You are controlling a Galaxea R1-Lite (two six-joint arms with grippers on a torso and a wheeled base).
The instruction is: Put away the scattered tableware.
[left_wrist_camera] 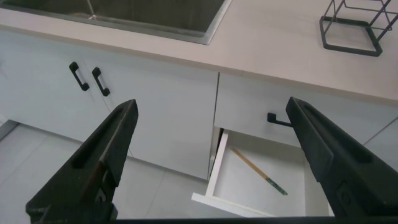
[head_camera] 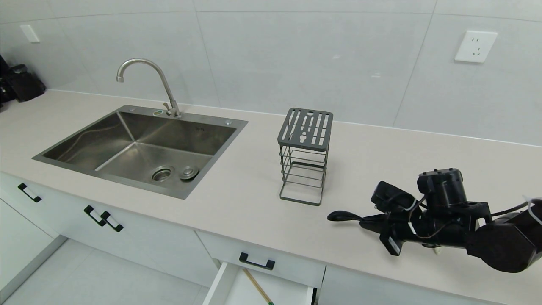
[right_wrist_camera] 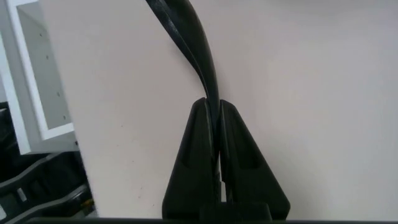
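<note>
A black spoon (head_camera: 344,216) hangs just above the countertop (head_camera: 237,199) at the front right, with my right gripper (head_camera: 381,222) shut on its handle. In the right wrist view the spoon (right_wrist_camera: 186,37) runs out from between the closed fingers (right_wrist_camera: 199,143). My left gripper (left_wrist_camera: 211,109) is open and holds nothing, in front of the counter and higher than its top. Beneath the counter a white drawer (head_camera: 214,288) stands pulled out with a wooden chopstick (head_camera: 257,291) lying in it. The left wrist view shows the same drawer (left_wrist_camera: 214,168) and chopstick (left_wrist_camera: 258,171).
A dark wire rack (head_camera: 304,156) with a slotted top stands mid-counter, its base showing in the left wrist view (left_wrist_camera: 351,28). A steel sink (head_camera: 84,148) with a faucet (head_camera: 146,80) lies to the left. Cabinet doors with black handles (left_wrist_camera: 87,78) sit under the sink.
</note>
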